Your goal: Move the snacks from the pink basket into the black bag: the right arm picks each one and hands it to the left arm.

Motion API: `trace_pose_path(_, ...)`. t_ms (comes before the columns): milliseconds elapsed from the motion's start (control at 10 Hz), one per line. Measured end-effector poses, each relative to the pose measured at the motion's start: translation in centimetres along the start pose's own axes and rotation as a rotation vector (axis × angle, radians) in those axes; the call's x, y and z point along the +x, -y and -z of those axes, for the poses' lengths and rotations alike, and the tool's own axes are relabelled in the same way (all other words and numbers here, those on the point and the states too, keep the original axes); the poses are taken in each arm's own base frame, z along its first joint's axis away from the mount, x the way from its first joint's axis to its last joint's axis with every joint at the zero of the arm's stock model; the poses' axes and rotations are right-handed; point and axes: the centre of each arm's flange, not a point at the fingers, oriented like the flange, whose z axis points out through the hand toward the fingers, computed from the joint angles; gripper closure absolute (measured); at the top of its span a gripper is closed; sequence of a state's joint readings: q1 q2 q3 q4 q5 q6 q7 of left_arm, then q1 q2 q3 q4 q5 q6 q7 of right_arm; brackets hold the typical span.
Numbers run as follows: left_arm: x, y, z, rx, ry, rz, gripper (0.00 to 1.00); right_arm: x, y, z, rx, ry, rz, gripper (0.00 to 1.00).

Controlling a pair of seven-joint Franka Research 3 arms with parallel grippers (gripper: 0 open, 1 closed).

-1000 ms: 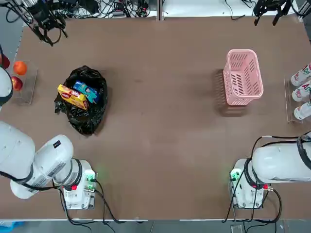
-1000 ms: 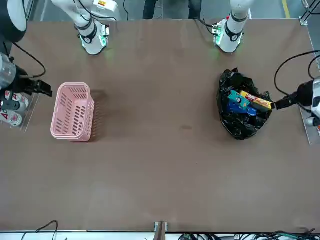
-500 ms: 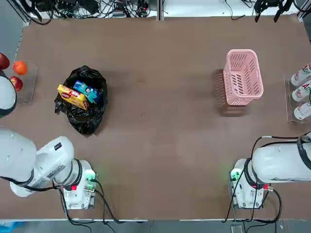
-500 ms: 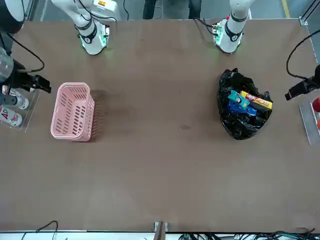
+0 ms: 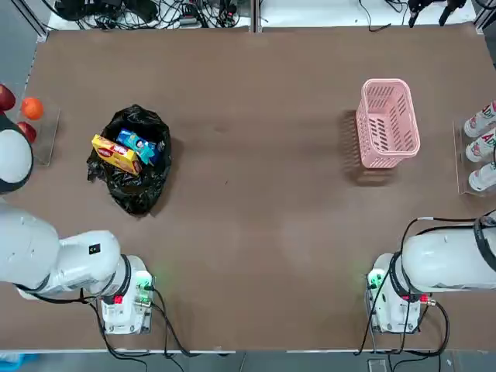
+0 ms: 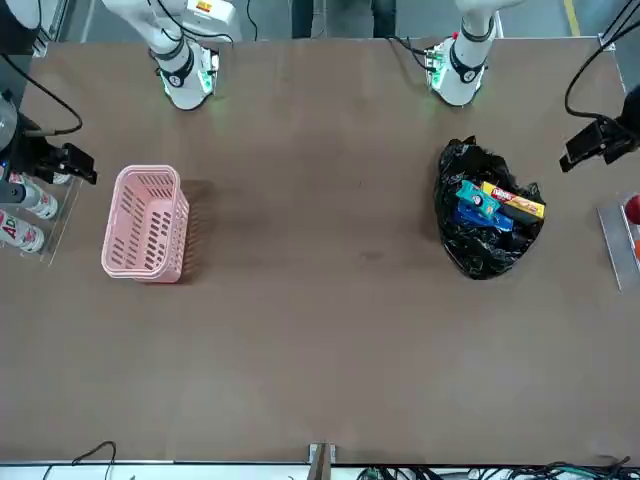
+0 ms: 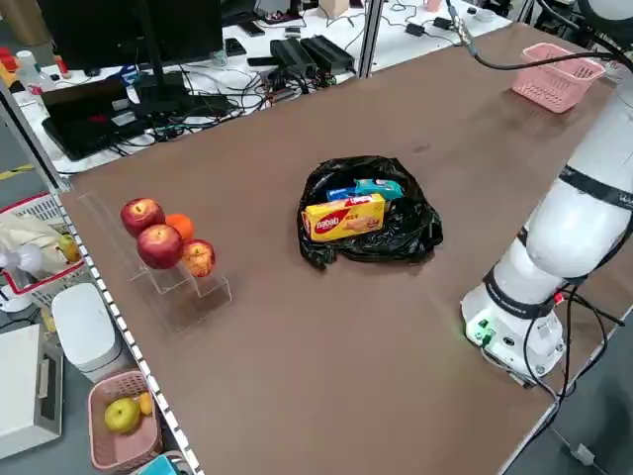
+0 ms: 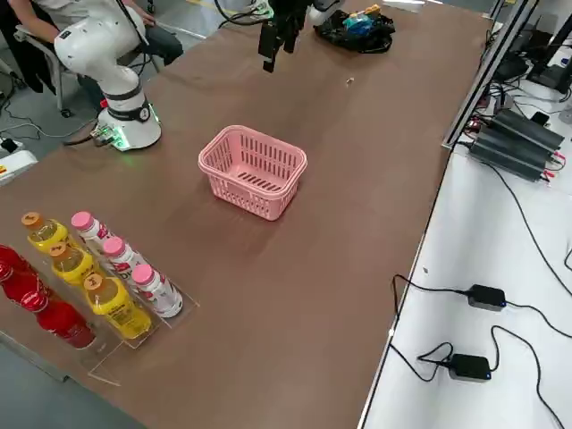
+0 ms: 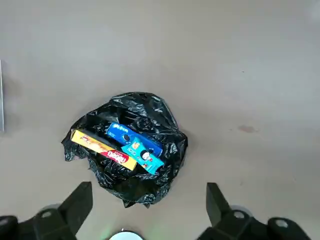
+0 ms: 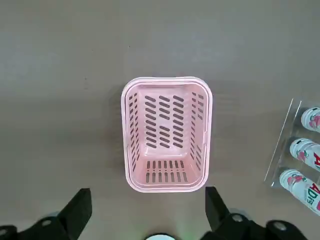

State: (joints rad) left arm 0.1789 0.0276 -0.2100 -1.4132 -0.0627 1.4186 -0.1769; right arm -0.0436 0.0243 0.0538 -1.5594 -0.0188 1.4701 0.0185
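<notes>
The left gripper (image 6: 598,140) has risen and drawn back since a second ago; in the earlier front view it hung level with the black bag (image 5: 138,159) at the table's side edge, and now it sits higher in that view, clear of the bag and apart from it; its fingers stand wide apart with nothing between them, as the left wrist view shows. The right gripper (image 6: 62,160) has barely shifted; it hovers beside the pink basket (image 5: 386,122), near the rack of bottles (image 5: 482,147), fingers spread and empty. Bag, basket and packets lie as they did before.

The three snacks rest in the open mouth of the black bag; the yellow packet (image 5: 115,154) lies across its edge, the blue-and-white pouch (image 9: 131,137) and the teal-blue packet (image 9: 142,155) just beside it, touching one another. The pink basket holds nothing; its slotted floor shows bare in the right wrist view.

The brown table (image 5: 256,194) is open across its whole middle, between bag and basket, which stand well apart; the bag sits near the robot's left edge, with the fruit (image 7: 160,240) on a clear stand closer still to that edge; the basket sits near the right edge, just inside the bottle rack; cables crowd the far edge beyond the tabletop; both arm bases occupy the near edge.
</notes>
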Motion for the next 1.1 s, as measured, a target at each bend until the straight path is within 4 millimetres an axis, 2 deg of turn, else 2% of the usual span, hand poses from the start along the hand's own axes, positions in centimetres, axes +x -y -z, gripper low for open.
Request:
trace_pose_path(300,-0.9,-2.3,0.3,0.009,0.017,-0.047,0.0,0.1,0.2,0.2,0.0,-0.013,0.013,0.0)
trace_pose_path(400,-1.3,-2.6,0.9,0.009,0.007,-0.058,0.0,0.3,0.5,0.4,0.0,-0.027,0.018,0.0)
trace_pose_path(600,-1.8,-2.6,1.6,0.022,-0.006,-0.078,0.0,0.3,0.9,1.0,0.0,-0.047,0.026,0.0)
trace_pose_path(1100,-1.7,-2.2,1.5,0.033,-0.002,-0.142,0.0,0.3,1.2,1.6,-0.001,-0.06,0.033,0.0)
